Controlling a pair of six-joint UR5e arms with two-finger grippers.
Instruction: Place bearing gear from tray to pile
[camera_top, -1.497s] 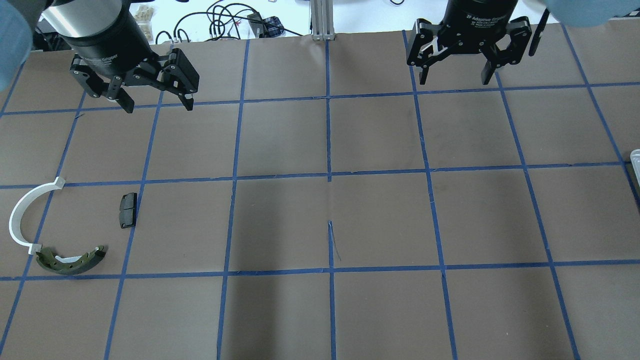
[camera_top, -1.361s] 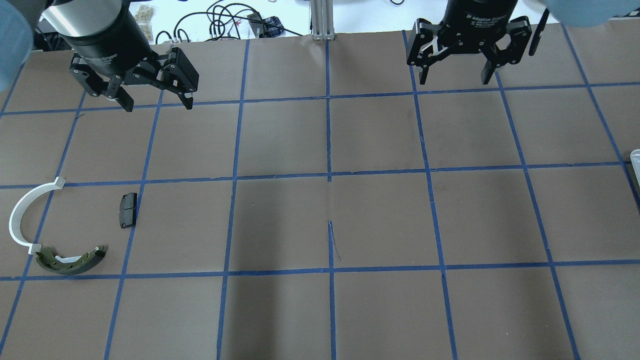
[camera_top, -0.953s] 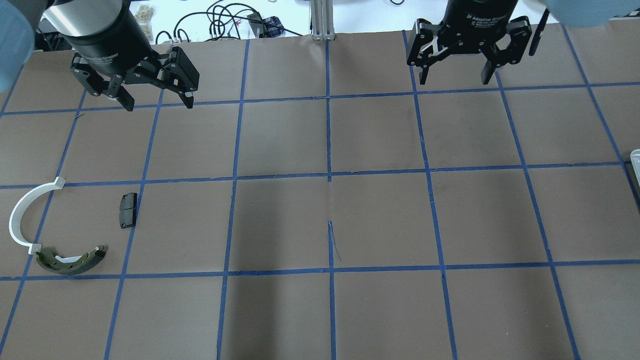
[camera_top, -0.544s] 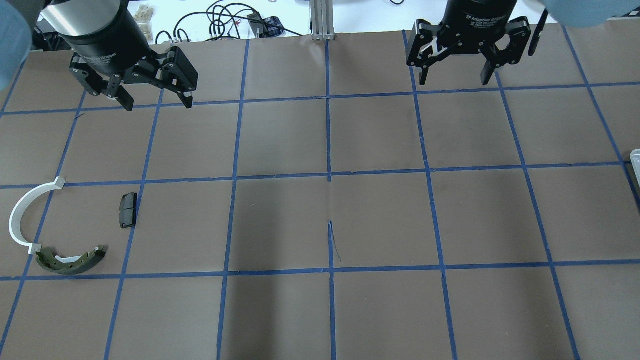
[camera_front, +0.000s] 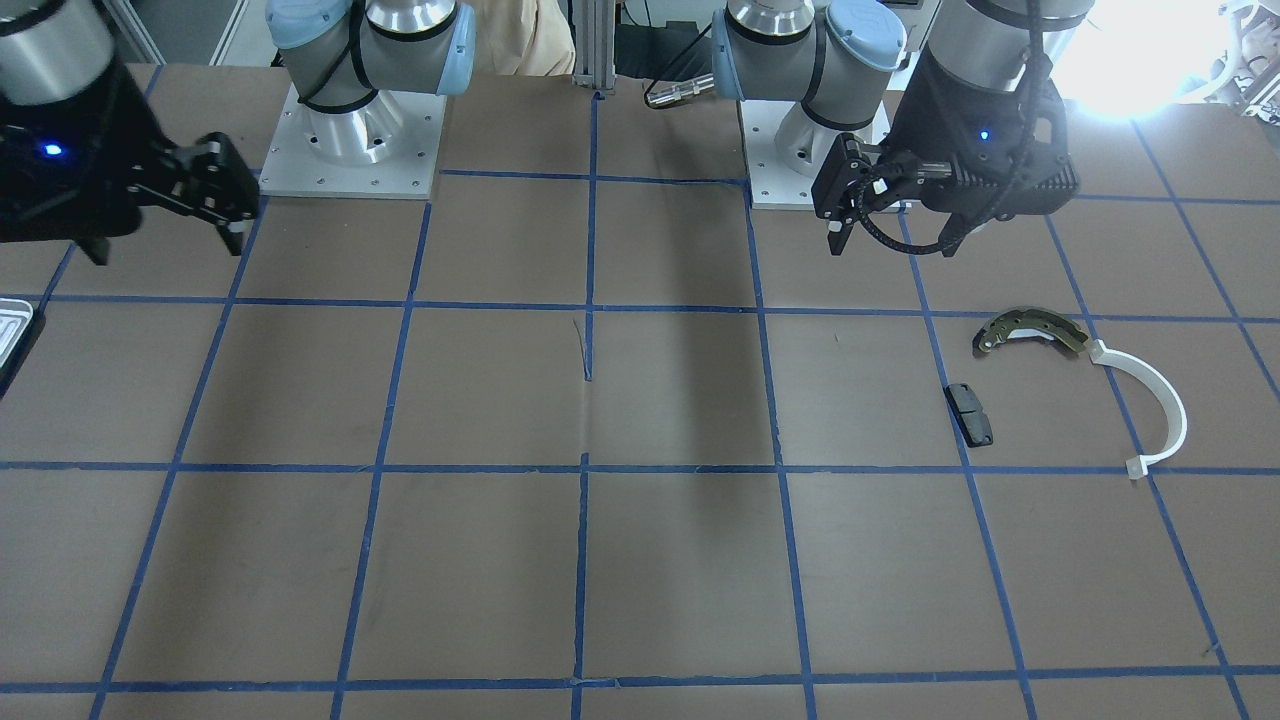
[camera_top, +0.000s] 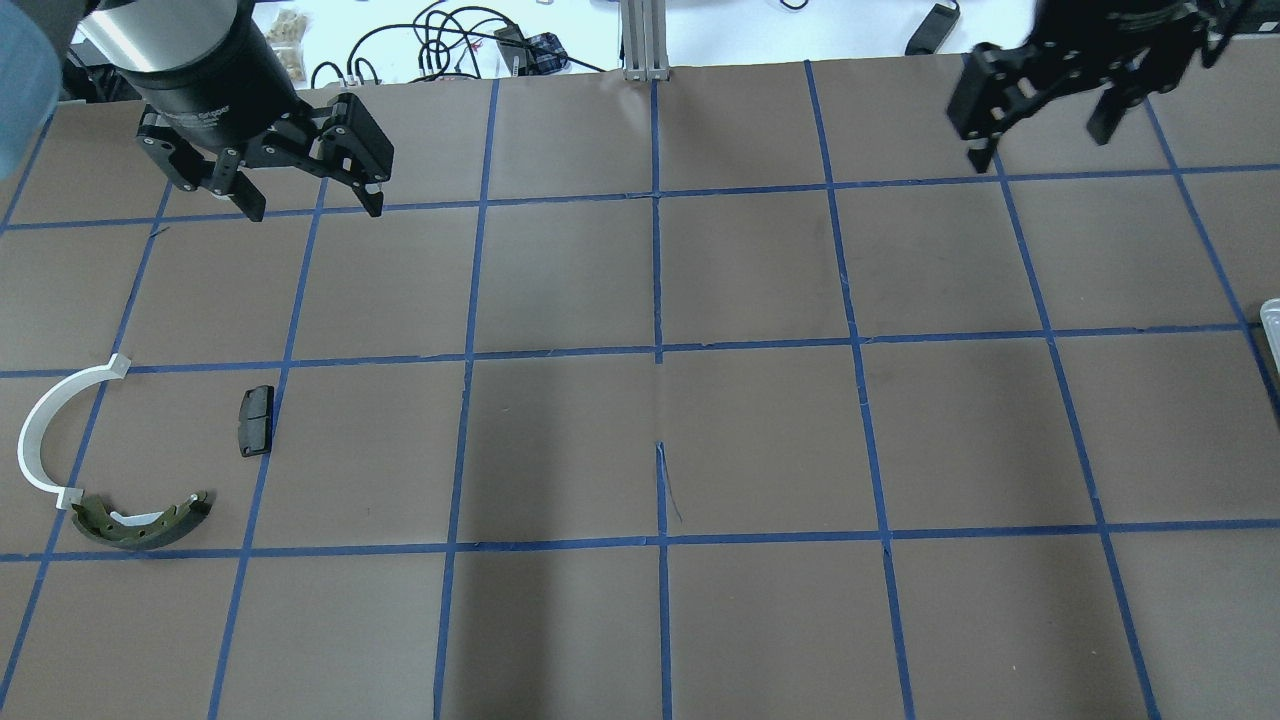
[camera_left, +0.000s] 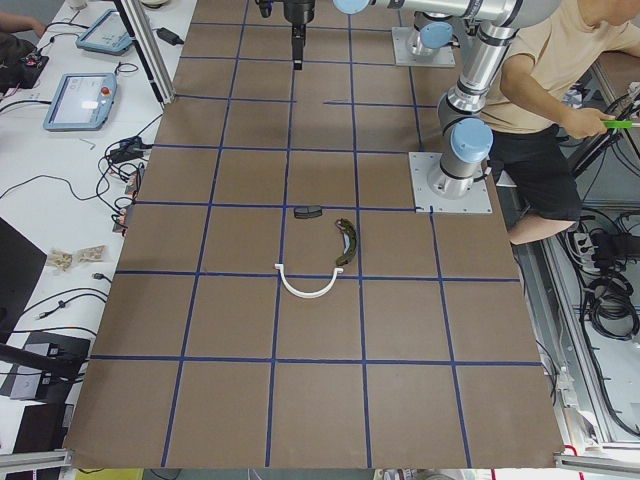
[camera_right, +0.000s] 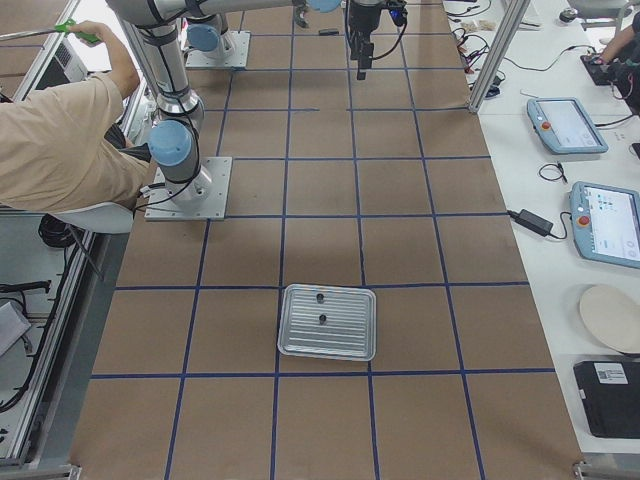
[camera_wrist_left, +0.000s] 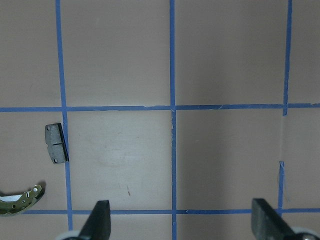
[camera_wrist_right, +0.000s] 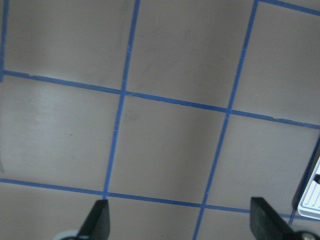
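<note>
Overhead: left gripper (camera_top: 315, 208) and right gripper (camera_top: 1040, 147) hung with fingers spread, empty, over the blue-gridded brown table (camera_top: 760, 440); the pile (camera_top: 110, 522) (curved bronze brake shoe (camera_top: 165, 527), white plastic arc (camera_top: 35, 440), flat black pad (camera_top: 255, 421)) lay far left. Right-side view: the ridged silvery tray (camera_right: 345, 338) held two small dark parts (camera_right: 321, 319), well apart from both grippers.

The only legible text is "Adaptive Gripper", white on the left gripper (camera_top: 315, 208) body.
</note>
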